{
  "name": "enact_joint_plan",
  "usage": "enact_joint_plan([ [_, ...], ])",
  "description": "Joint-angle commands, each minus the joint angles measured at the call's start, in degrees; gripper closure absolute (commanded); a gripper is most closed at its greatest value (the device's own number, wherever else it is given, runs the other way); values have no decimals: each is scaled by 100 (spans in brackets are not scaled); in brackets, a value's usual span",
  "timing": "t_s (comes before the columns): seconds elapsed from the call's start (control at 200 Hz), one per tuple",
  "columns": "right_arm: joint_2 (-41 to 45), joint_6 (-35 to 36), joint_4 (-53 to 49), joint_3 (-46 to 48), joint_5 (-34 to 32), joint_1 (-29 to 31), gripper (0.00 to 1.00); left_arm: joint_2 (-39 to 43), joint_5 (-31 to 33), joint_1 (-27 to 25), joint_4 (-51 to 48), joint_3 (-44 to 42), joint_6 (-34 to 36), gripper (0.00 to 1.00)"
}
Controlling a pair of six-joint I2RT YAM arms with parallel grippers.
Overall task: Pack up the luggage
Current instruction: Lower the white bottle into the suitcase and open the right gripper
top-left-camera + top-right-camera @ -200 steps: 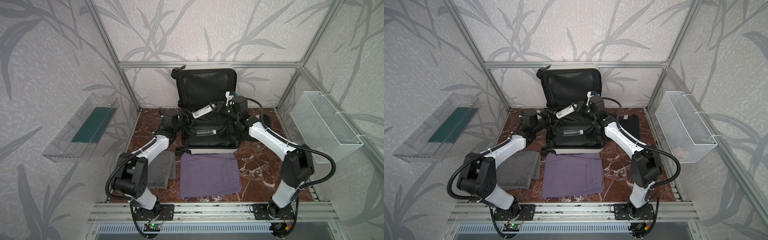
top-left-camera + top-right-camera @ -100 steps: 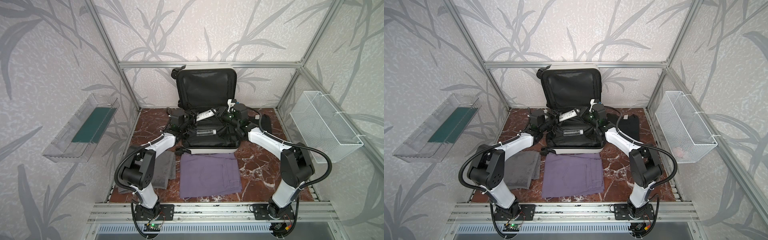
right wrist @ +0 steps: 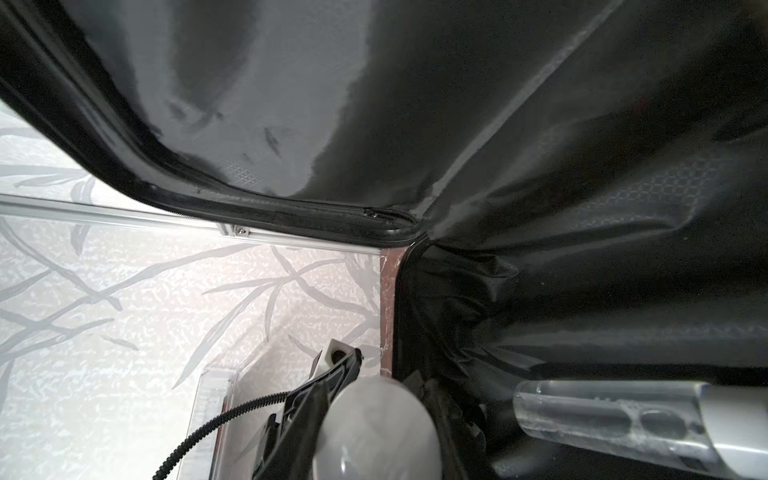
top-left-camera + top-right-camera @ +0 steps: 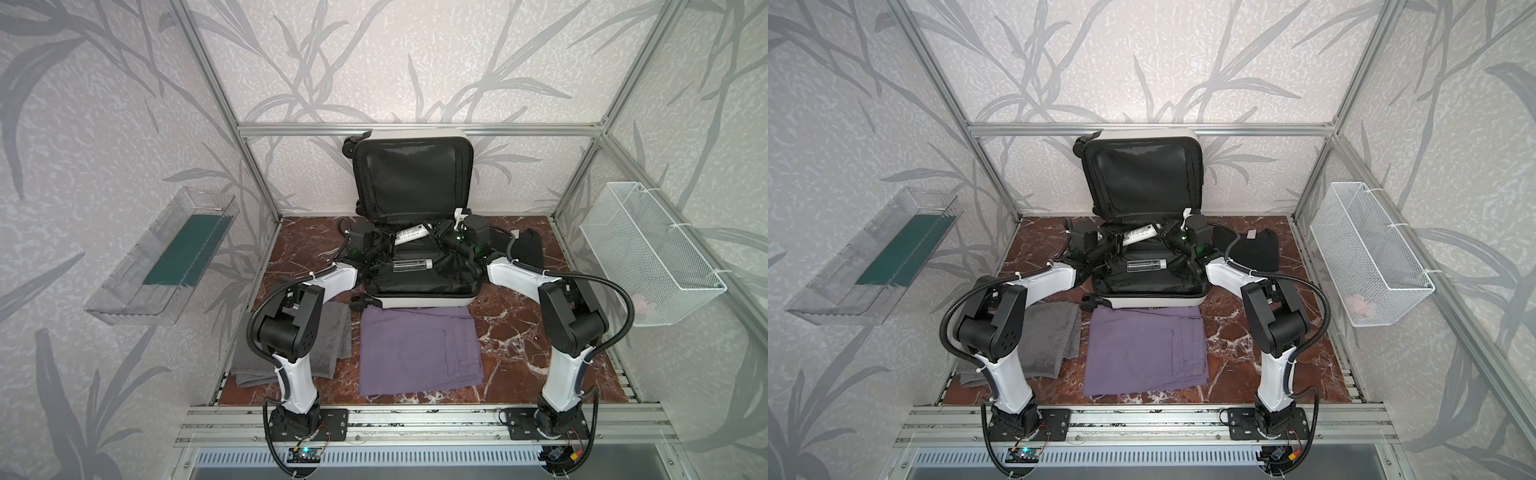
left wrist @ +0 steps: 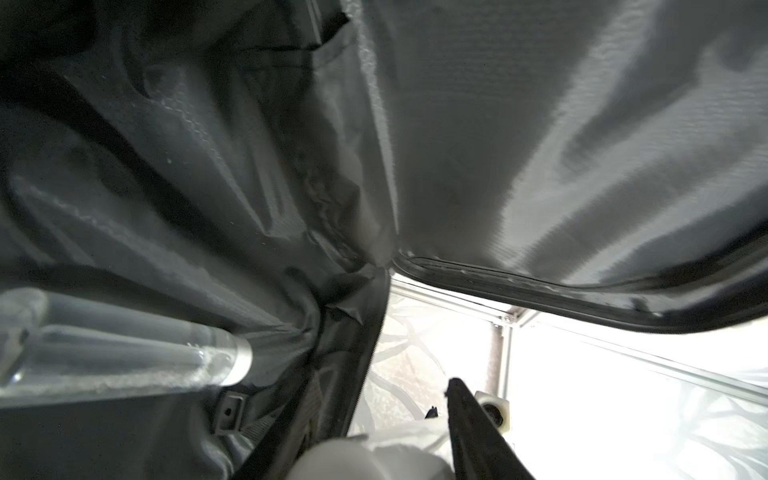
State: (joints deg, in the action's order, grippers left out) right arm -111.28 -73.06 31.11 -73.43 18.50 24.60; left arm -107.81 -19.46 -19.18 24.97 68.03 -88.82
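The luggage [image 4: 415, 301] lies open at the back middle of the table [image 4: 519, 332], its lid [image 4: 411, 178] upright against the rear wall [image 4: 415, 83]. A second ago the right gripper [image 4: 441, 237] held the white tube [image 4: 409, 234] high over the case, with the left gripper [image 4: 385, 243] off to the side. Now you see the tube lower, slanting just above the rear of the black-lined base [image 4: 415, 284], with a gripper at each end. The right gripper is clamped on one end. The left gripper's jaws have narrowed to about half around the other end; you cannot tell whether they press on it yet. A clear tube [image 4: 411, 265] already lies in the base. This looks like a handover, or a two-armed lowering into the case. Purple trousers [image 4: 419, 353] wait in front, unpacked.
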Motion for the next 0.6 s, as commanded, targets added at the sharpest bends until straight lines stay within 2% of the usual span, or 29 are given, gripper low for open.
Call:
enact_joint_plan([
  [0.0,-364,61,323,73,-174,17,69,-109,-277,-73,-167,510,521,52],
  [0.23,-1075,-151,675,-72,-394,-19,69,-717,-417,-68,-504,1098,798,52],
  [0.431,-1457,-33,408,-301,-615,-16,67,-1154,-446,-68,-684,1424,912,52],
  [0.561,-1622,-38,324,-356,-694,-14,58,-1295,-429,-69,-972,1622,1107,51],
  [0.596,-1649,-7,267,-373,-720,-13,51,-1336,-414,-73,-1009,1647,1121,49],
])
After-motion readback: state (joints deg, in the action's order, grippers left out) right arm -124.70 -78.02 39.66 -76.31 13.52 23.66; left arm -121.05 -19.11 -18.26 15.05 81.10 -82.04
